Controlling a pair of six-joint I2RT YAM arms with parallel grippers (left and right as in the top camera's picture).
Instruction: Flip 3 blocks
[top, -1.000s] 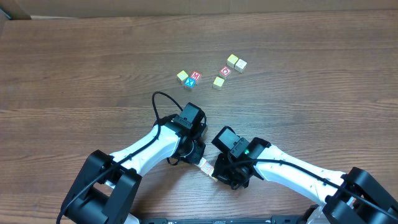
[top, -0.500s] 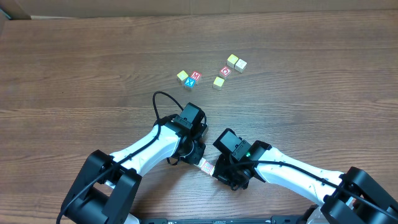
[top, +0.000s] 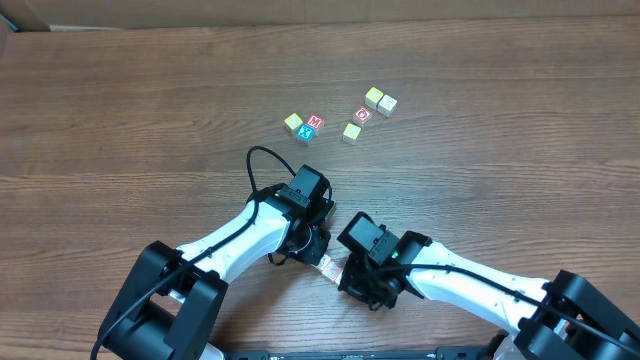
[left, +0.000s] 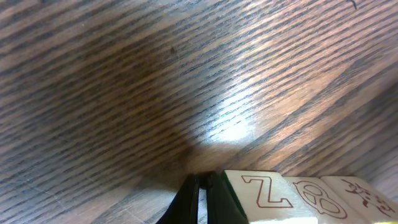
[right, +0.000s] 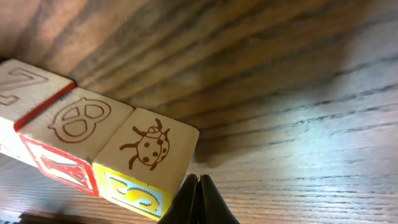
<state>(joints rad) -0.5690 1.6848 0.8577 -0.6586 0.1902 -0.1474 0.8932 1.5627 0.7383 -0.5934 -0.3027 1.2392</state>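
Three wooden blocks lie in a touching row on the table, mostly hidden in the overhead view, where only a bit of the row shows between the arms. The left wrist view shows the Z block, the pretzel block and the ladybug block. My left gripper is shut and empty, its tips against the Z block's side. In the right wrist view the ladybug block has a yellow side, the pretzel block a red one. My right gripper is shut and empty at the ladybug block's corner.
Further back on the table lie other small cubes: a yellow cube, the red M cube and blue X cube, another yellow cube, the red O cube and a pale pair. A black cable loops from the left arm.
The right arm has slid a little to the left, closer to the row of blocks. The left arm and the far cubes have not moved.
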